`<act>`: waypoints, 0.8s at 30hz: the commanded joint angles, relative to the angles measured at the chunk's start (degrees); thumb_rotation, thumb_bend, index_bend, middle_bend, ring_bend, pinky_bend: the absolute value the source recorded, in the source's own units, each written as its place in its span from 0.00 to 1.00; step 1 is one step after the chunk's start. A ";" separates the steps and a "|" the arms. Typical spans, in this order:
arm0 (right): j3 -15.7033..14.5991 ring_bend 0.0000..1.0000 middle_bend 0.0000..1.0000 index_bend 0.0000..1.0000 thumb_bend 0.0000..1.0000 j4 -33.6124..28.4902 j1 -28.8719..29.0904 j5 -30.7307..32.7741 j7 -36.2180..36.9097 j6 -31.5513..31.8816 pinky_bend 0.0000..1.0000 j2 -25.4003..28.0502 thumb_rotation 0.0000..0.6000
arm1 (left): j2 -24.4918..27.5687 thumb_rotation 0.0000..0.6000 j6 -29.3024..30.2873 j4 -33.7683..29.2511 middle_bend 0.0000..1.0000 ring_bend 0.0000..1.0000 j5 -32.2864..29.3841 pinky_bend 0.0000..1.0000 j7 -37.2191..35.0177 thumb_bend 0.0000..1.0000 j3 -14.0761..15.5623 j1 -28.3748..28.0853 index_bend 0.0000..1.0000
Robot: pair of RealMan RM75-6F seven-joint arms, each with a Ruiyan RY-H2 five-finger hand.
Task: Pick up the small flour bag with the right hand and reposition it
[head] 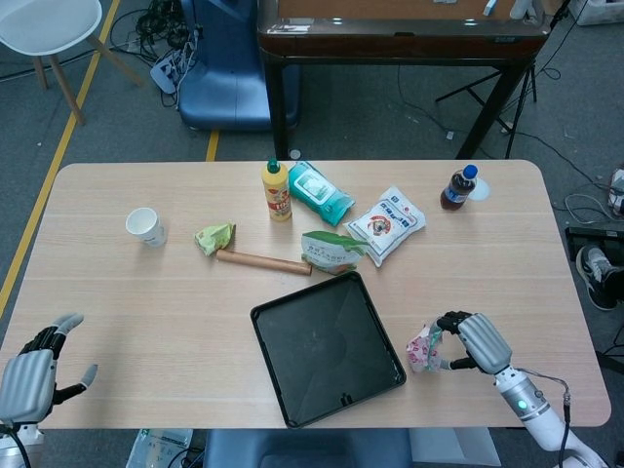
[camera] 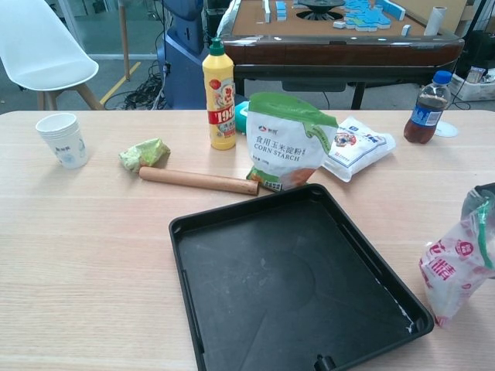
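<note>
The small flour bag (head: 424, 349) hangs from the right hand (head: 475, 340) near the front right of the tabletop (head: 146, 292), just beside the right edge of the black tray (head: 327, 347); the hand's fingers (head: 450, 321) are curled around the bag's gathered top, so it is held by the neck rather than the body; in the chest view the bag (camera: 455, 268) slants, its lower end close to the tray's corner (camera: 421, 317), and whether that end touches the tabletop cannot be told.

The step in hand, as I judge it, is carrying the bag to its new spot; a soft bag held by the neck will likely swing and sag, so a slow, level move should serve best, with the bottom lifted clear of the tray's raised rim before any sideways travel; the grip should stay firm until the base rests flat, or the bag may tip over or slip out; setting it down upright on bare wood, apart from the tray's edge, would keep it from leaning on the rim.

Further back stand a corn starch bag (camera: 288, 143), a white packet (camera: 357, 147), a yellow bottle (camera: 219, 97) and a cola bottle (camera: 426, 108), with a rolling pin (camera: 198, 180) ahead of them; all are well apart from the held bag; the left hand (head: 29, 375) hovers spread and holding nothing above the front left corner.
</note>
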 commanded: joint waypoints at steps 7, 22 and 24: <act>-1.42 0.28 0.37 0.29 0.05 1.70 0.92 -1.31 1.68 -1.24 0.31 -0.96 1.00 | 0.01 1.00 -0.01 0.07 0.18 0.20 0.07 0.27 -0.07 0.24 0.00 -0.05 0.18; -3.15 0.13 0.22 0.05 0.04 -4.38 1.92 -1.16 3.40 -3.70 0.19 6.77 1.00 | 0.15 1.00 0.22 -0.88 0.18 0.20 0.39 0.27 1.32 0.24 0.26 0.03 0.18; -2.92 0.13 0.22 0.05 0.04 -5.56 3.20 -0.87 4.87 -5.29 0.19 8.32 1.00 | 0.17 1.00 0.34 -1.16 0.18 0.20 0.49 0.27 1.70 0.24 0.33 0.08 0.18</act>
